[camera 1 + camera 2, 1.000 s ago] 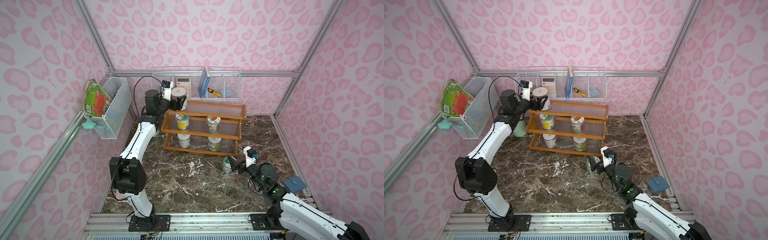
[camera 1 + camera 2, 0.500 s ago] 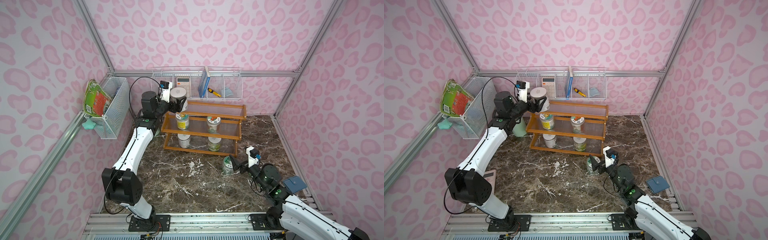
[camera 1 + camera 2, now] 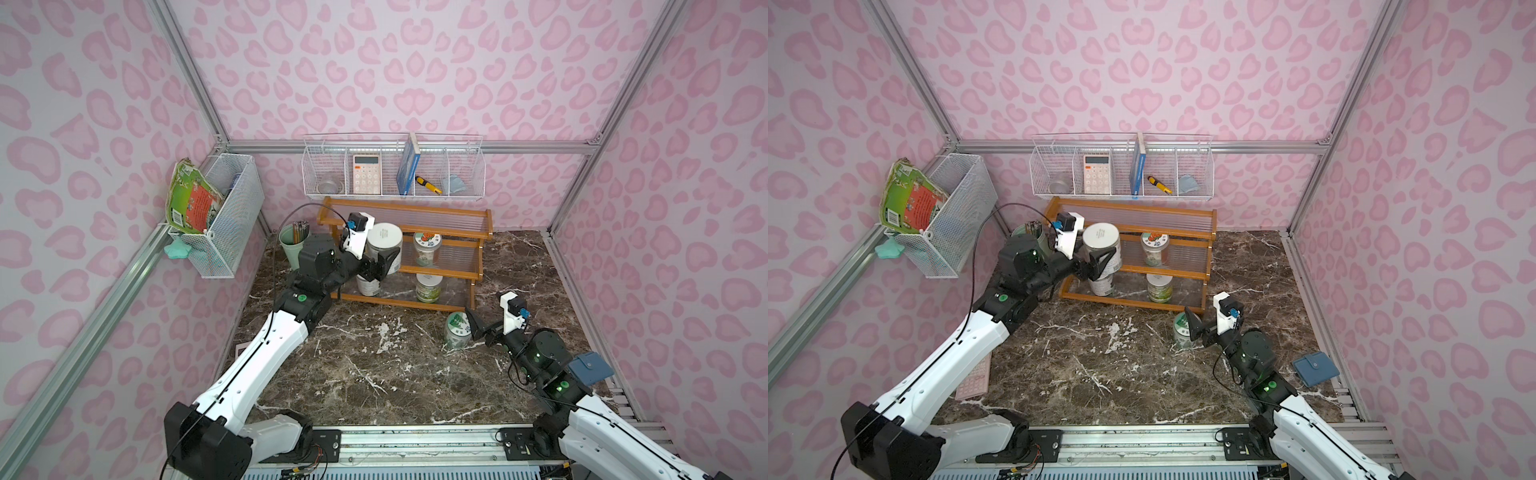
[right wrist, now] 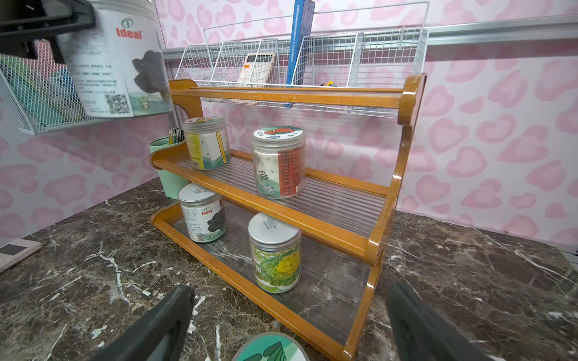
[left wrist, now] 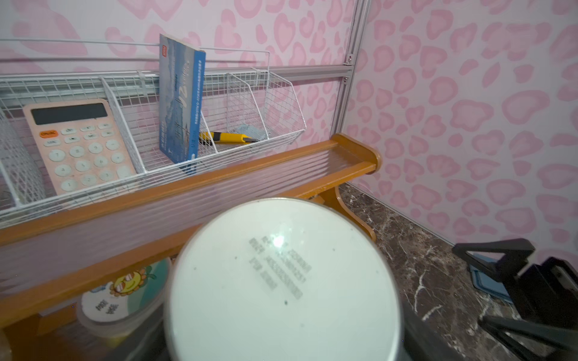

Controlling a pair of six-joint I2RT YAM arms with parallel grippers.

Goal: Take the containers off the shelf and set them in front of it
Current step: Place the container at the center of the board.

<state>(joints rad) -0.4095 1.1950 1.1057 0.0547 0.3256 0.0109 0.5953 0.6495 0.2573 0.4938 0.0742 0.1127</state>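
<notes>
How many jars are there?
6: held Ideal jar in left jaws; yellow jar, tomato jar on shelf's middle tier; second Ideal jar, vegetable jar on bottom tier; green-lidded jar on the marble.

You can read "Ideal" in red on the white label of the raised jar (image 4: 115,59), with a QR code lower down; its small print is too fine. The same "Ideal" marks the left bottom-tier jar (image 4: 203,215) on the shelf (image 4: 408,100). The right middle-tier jar (image 4: 279,162) says "TOMATO" on red. The calculator (image 5: 78,143) shows an "ON/AC" key and digit keys.
</notes>
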